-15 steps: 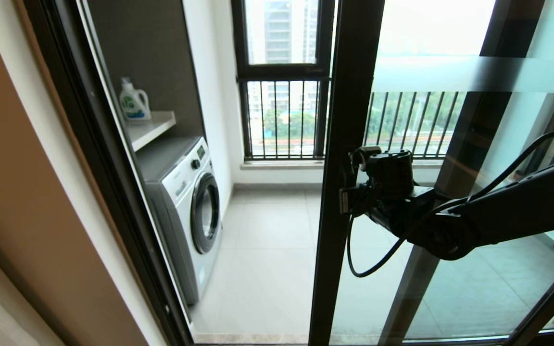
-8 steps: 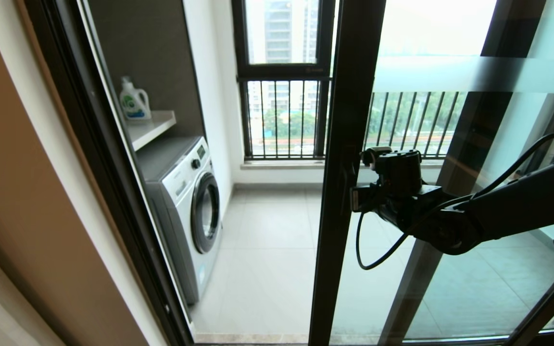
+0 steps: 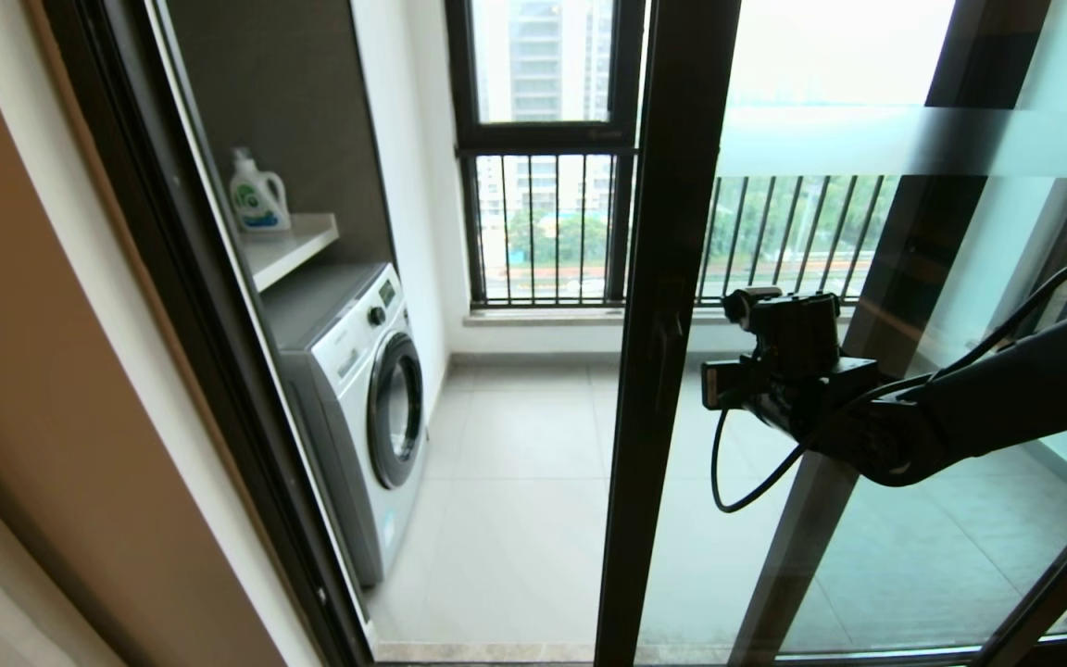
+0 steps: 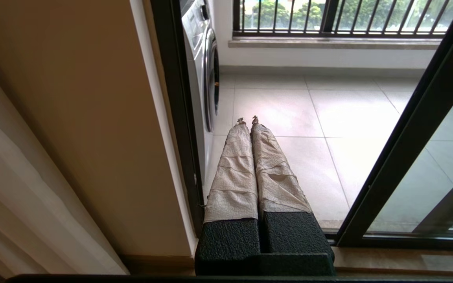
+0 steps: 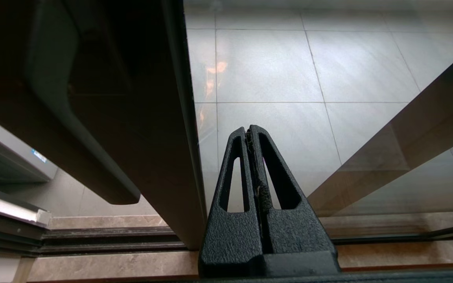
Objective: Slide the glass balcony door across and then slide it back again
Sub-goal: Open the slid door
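Note:
The glass balcony door (image 3: 672,232) stands slid to the right, its dark upright edge mid-view and a frosted band (image 3: 867,139) across the glass. My right gripper (image 3: 723,384) hangs just right of that edge, in front of the glass and apart from it. In the right wrist view the right gripper (image 5: 249,127) is shut and empty, pointing forward at the glass, with the door's edge (image 5: 148,137) and its dark bar handle (image 5: 65,118) beside it. My left gripper (image 4: 248,119), its fingers wrapped in tape, is shut and idle, low by the left jamb (image 4: 175,118).
Through the opening stand a white washing machine (image 3: 367,398) and a detergent bottle (image 3: 257,195) on a shelf. The black-railed outer window (image 3: 543,232) is at the back. A beige wall (image 3: 33,371) borders the left. The floor track (image 5: 112,237) runs below the door.
My right gripper has drawn away to the right from the door's upright edge. The door itself has not shifted. The left arm is still.

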Motion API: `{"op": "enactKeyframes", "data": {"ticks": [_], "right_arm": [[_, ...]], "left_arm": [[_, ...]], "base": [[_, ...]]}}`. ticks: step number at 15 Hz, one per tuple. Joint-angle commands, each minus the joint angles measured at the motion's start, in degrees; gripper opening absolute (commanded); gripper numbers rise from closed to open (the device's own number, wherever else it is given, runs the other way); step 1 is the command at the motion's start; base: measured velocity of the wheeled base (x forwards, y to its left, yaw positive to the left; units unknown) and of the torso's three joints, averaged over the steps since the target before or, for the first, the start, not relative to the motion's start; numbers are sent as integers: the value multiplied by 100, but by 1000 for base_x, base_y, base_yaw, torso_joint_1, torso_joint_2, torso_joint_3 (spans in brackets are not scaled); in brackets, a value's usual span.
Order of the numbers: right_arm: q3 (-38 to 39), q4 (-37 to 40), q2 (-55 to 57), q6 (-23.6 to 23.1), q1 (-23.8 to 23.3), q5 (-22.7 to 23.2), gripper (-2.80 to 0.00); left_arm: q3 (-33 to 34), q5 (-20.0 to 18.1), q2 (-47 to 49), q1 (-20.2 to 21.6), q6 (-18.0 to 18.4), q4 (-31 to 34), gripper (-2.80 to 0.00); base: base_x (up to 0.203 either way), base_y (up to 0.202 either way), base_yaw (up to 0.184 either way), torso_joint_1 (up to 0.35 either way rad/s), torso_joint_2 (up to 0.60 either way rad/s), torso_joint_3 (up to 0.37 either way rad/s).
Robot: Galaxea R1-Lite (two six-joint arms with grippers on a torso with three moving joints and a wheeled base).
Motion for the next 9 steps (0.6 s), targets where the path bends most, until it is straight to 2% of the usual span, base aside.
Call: {"op": "enactKeyframes", "data": {"ticks": [1,4,6,8,9], "right_arm": [[117,-19,-248,-4,92,-2,-280],[195,-12,-589,-46,319,19,-280],[336,-16,-923,-48,651,106,-280],[285,-24,-1031,-56,908,531,-280],[197,-25,-978,-57,976,590,-280]], "left_arm": [[0,4,11,4,-1,0,-280],[0,4,18,4,-1,0,-280],[0,4,17,4,7,0,-280],[0,4,9,4,0,0,-280],[0,4,17,4,5,0,-280]], "base": [[0,0,0,0,0,0],[0,0,0,0,0,0],[0,0,0,0,0,0],[0,0,0,0,0,0],[0,0,0,0,0,0]]}}
